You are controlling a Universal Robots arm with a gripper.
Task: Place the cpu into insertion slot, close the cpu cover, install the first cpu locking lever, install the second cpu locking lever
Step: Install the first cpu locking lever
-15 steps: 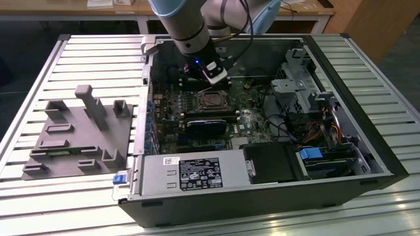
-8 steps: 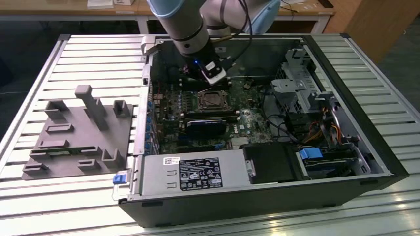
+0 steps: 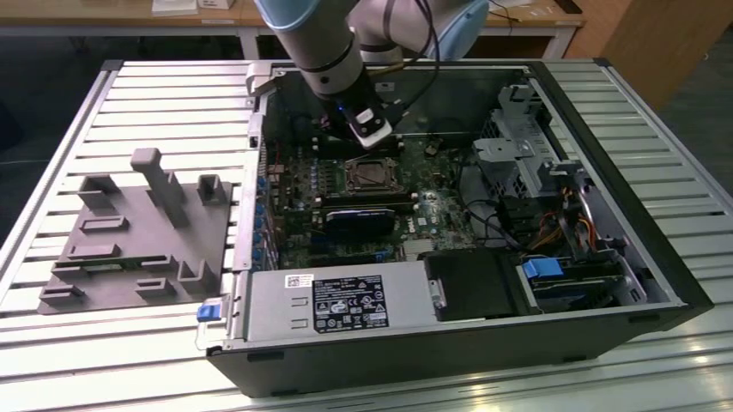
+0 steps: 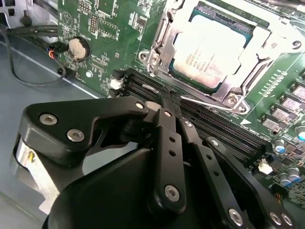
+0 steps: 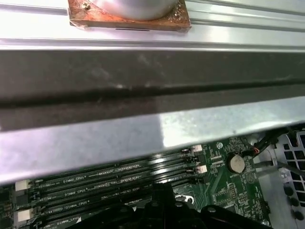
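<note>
The cpu [image 4: 212, 50], silver-grey topped, lies flat in the insertion slot [image 3: 369, 174] on the green motherboard. The cpu cover [image 4: 161, 38], a silvery frame, is down around it. A thin metal locking lever [image 4: 205, 103] runs along the slot's edge beside the memory slots. My gripper [image 4: 164, 101] is shut, its black fingertips pressed together right at the free end of that lever; I cannot tell whether they touch it. In the exterior view the gripper [image 3: 372, 130] hangs inside the case just behind the slot. The first wrist view shows the gripper [image 5: 162, 193] over the memory slots.
Long black memory slots [image 4: 224, 129] lie under the fingers, with a coin battery [image 5: 235, 163] nearby. The case wall [image 5: 143, 95] stands close behind. The power supply [image 3: 332, 300] and drive cage [image 3: 516, 146] crowd the case. A grey fixture [image 3: 137, 232] sits at the exterior view's left.
</note>
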